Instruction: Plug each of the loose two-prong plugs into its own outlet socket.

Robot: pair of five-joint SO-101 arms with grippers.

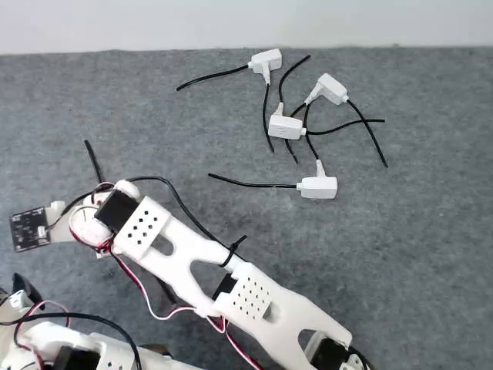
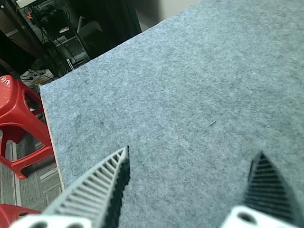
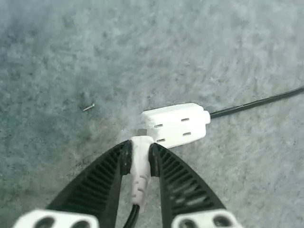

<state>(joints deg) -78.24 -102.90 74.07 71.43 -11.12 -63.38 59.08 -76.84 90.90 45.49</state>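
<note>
In the right wrist view my right gripper (image 3: 140,147) is shut on a white two-prong plug (image 3: 140,164), whose black cord runs back between the fingers. The plug's front end touches the near corner of a white outlet socket (image 3: 178,124) lying on the grey mat; I cannot tell if the prongs are in. The socket's black cord (image 3: 256,103) leads away. My left gripper (image 2: 192,152) hangs open over bare mat with nothing between its fingers. In the high view the right arm (image 1: 154,231) reaches to the left side and covers that socket.
Several more white plug and socket pieces with black cords lie at the back right: (image 1: 266,60), (image 1: 331,89), (image 1: 285,127), (image 1: 317,187). The left arm (image 1: 54,343) sits at the front left corner. The mat's edge (image 2: 50,142) and a red stool (image 2: 19,118) lie beyond the left gripper.
</note>
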